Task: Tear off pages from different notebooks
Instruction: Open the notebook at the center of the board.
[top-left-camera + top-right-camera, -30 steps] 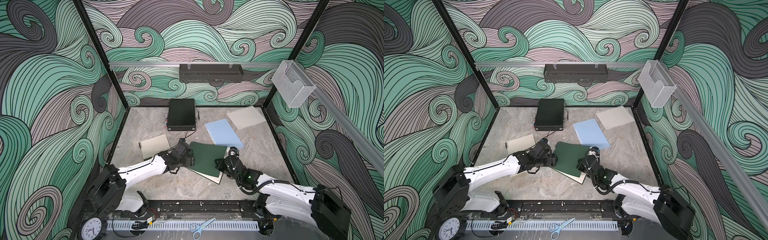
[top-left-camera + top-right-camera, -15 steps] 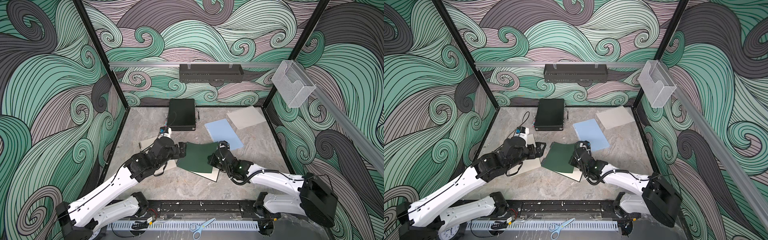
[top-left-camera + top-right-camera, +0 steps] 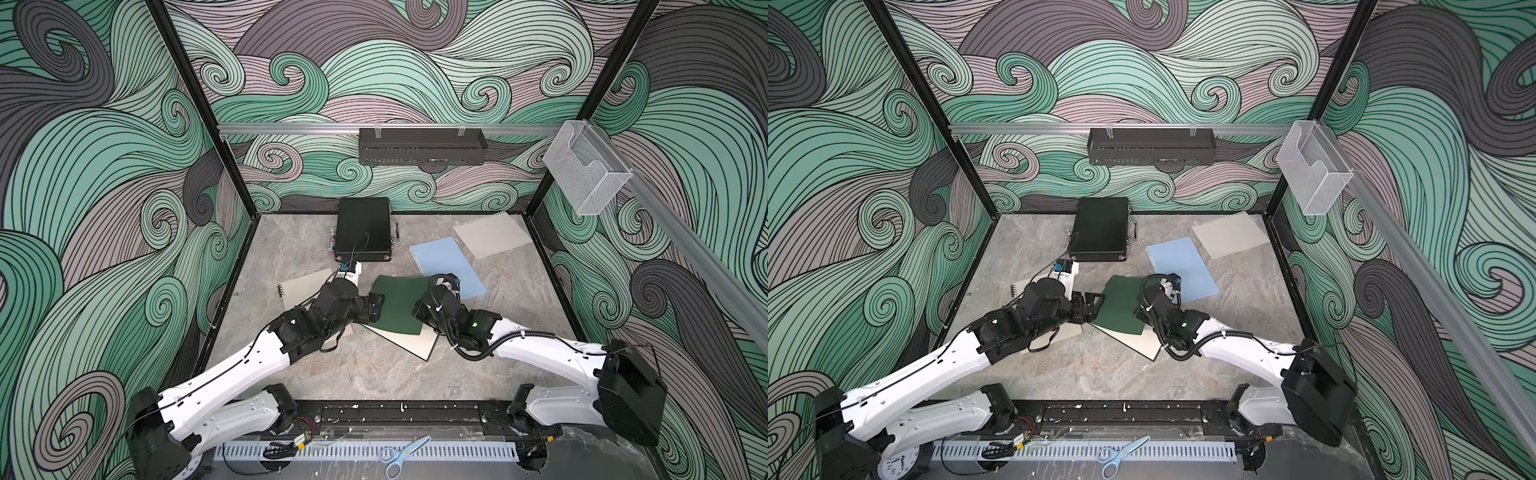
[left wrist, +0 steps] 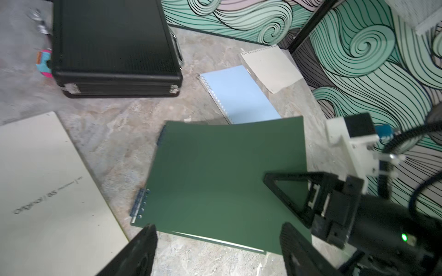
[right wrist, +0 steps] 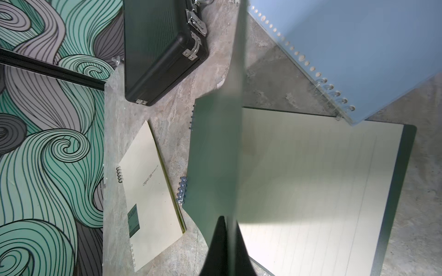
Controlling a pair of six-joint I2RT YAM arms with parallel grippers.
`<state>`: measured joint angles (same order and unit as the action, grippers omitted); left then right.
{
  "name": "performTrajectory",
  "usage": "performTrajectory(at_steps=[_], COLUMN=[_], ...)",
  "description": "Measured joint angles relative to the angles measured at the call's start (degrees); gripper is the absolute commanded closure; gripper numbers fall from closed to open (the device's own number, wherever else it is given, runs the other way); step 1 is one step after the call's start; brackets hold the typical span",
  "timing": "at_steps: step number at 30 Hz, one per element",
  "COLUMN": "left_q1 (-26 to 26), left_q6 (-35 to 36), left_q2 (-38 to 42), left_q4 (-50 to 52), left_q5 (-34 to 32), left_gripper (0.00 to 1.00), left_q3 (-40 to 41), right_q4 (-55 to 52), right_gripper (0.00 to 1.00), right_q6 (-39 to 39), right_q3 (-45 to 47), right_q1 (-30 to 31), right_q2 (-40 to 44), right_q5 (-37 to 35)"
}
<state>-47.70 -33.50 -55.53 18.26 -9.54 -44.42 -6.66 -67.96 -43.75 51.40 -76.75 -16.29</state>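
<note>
The dark green notebook [image 3: 395, 307] lies mid-table with its cover [image 5: 215, 155] lifted and bowed. My right gripper [image 5: 226, 222] is shut on the cover's free edge, and a cream lined page [image 5: 311, 181] shows beneath it. My left gripper [image 4: 218, 228] is open, high over the cover's near-left edge and touching nothing. In both top views it [image 3: 376, 305] [image 3: 1094, 305] faces the right gripper [image 3: 417, 311] across the cover. The beige notebook [image 3: 301, 286] lies under the left arm. The light blue notebook [image 3: 446, 266] is behind. A loose page [image 3: 492, 235] lies at the back right.
A black hard case [image 3: 363, 235] with metal latches stands at the back centre, with a small pink and blue object [image 4: 44, 63] beside it. Scissors [image 3: 401, 453] rest on the front rail. A clear holder [image 3: 586, 172] hangs on the right wall.
My right gripper has lifted the green cover and carried it toward the left. My left arm rose and drew back, then came in again at the cover's left edge, jaws open.
</note>
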Motion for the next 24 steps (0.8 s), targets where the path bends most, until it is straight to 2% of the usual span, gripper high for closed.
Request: performTrajectory(at_steps=[5,7,8,10,13,14,16,17,24], left_q1=[-0.35,-0.66,-0.9,-0.98,-1.62,-1.95,-2.56,-2.67,-3.06], left_q6=[0.26,0.15,-0.02,-0.15,-0.11,-0.07,0.02,0.04,0.52], left_q2=[0.2,0.2,0.17,-0.31,-2.51,-3.08,-3.54,-3.56,-3.65], left_q4=[-4.13,-6.49,-7.74,-9.14,-10.25,-10.45,-10.71,-10.69,-10.58], left_q5=[4.9,6.47,7.41,9.29,11.56,11.69,11.67,11.63,10.75], left_gripper=[0.22,0.19,0.19,0.19,0.2,0.2,0.19,0.19,0.19], left_q3=[3.89,5.27,6.23,7.43,7.15,6.91,6.78,6.78,6.19], right_q4=[0.33,0.11,-0.17,-0.17,1.25,1.77,2.69,3.06,8.87], right_gripper=[0.99,0.94,0.86,0.79,0.76,0.76,0.65,0.63,0.6], right_q6=[-1.6,-1.77,-1.77,-1.92,-1.51,-1.42,-1.14,-0.98,-0.24], right_q3=[-1.22,-1.86,-2.54,-3.82,-5.38,-5.64,-5.92,-5.92,-4.94], right_q1=[-0.2,-0.26,-0.26,-0.28,-0.52,-0.63,-0.96,-1.22,-5.68], right_q2=[-2.58,-2.67,-2.67,-2.69,-3.23,-3.61,-4.39,-4.68,-7.23], right_q5=[0.46,0.98,1.18,1.44,2.43,2.84,3.34,3.69,9.6])
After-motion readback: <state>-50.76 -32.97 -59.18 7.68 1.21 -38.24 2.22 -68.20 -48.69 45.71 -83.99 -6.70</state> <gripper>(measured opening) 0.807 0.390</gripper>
